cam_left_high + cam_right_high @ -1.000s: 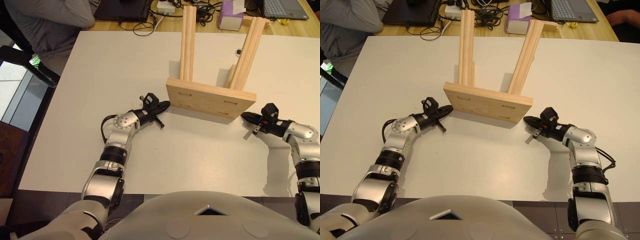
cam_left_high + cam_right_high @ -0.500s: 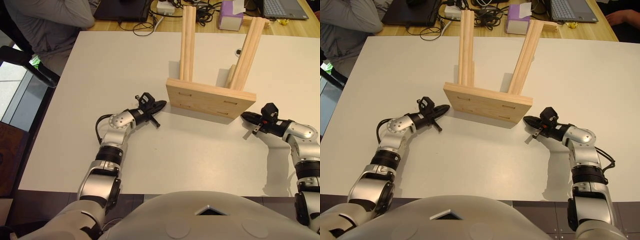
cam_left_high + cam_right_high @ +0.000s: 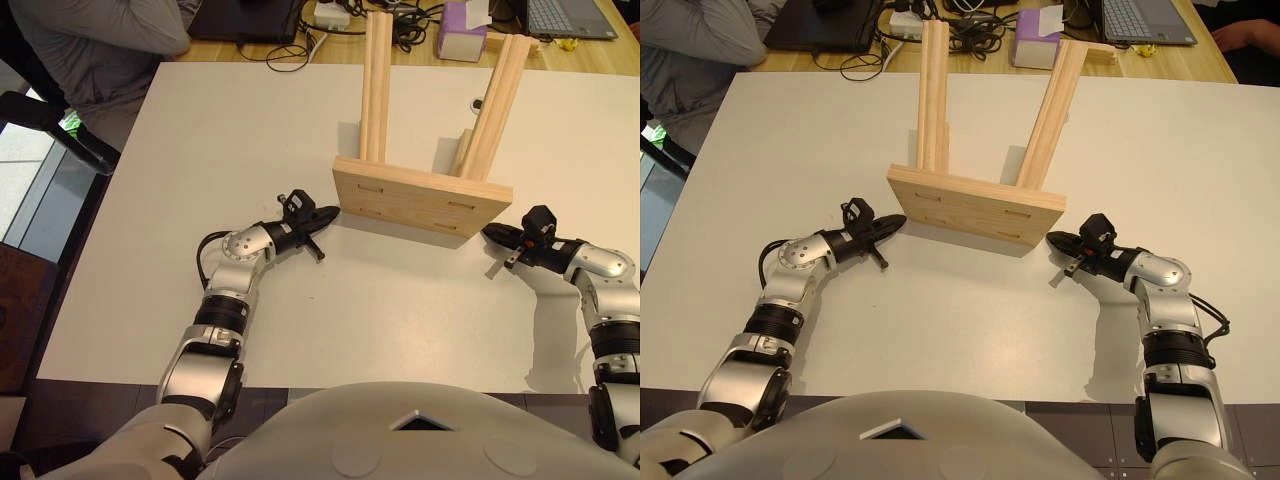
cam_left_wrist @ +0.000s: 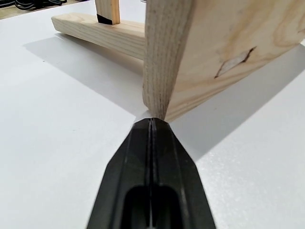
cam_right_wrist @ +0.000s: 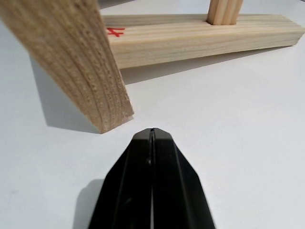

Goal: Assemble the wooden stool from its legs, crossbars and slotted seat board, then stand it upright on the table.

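the stool is lying on its side, waiting to be tipped up

the stool point(image 3: 425, 195) is lying on its side on the white tabletop point(image 3: 200, 150). its seat board point(image 3: 975, 210) is standing on one long edge and facing the robot. its legs point(image 3: 375, 85) are pointing away, toward the far side.

the left hand point(image 3: 331, 210) is pressed together, and its tip is touching the board's left bottom corner. the right hand point(image 3: 488, 232) is pressed together too. it is sitting just beside the right bottom corner, not quite touching.

the wood is looking hard and stiff, so it is probably not going to bend or squash. it is looking smooth too, so it could be slipping away when poked. it may be a bit heavy for one small hand.

the best places to hold are likely the two short ends of the seat board, one hand on each. both hands would be needing to spread first.
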Motion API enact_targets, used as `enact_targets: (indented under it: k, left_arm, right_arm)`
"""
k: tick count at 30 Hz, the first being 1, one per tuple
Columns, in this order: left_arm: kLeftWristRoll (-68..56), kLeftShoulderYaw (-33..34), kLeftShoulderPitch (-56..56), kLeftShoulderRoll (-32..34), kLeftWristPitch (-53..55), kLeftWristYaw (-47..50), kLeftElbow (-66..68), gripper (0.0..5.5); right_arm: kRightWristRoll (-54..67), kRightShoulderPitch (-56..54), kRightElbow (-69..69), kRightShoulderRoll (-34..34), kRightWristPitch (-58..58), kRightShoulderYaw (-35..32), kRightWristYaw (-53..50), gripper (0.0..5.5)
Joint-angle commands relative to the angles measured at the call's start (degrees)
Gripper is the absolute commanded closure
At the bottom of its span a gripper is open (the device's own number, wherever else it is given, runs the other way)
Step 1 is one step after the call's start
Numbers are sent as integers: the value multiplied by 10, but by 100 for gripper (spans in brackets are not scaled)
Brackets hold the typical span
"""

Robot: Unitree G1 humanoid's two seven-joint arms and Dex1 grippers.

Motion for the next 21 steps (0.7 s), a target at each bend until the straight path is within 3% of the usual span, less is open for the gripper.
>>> enact_targets:
  k: [1,21]
  left_arm:
    - [24,-8,16,3,18,13,35,548]
    - [13,-15,23,-18,27,-7,7,548]
  right_arm:
    - [-1,-4,-1,2,3,1,0,550]
    - [-4,-12,6,6,1,5,0,550]
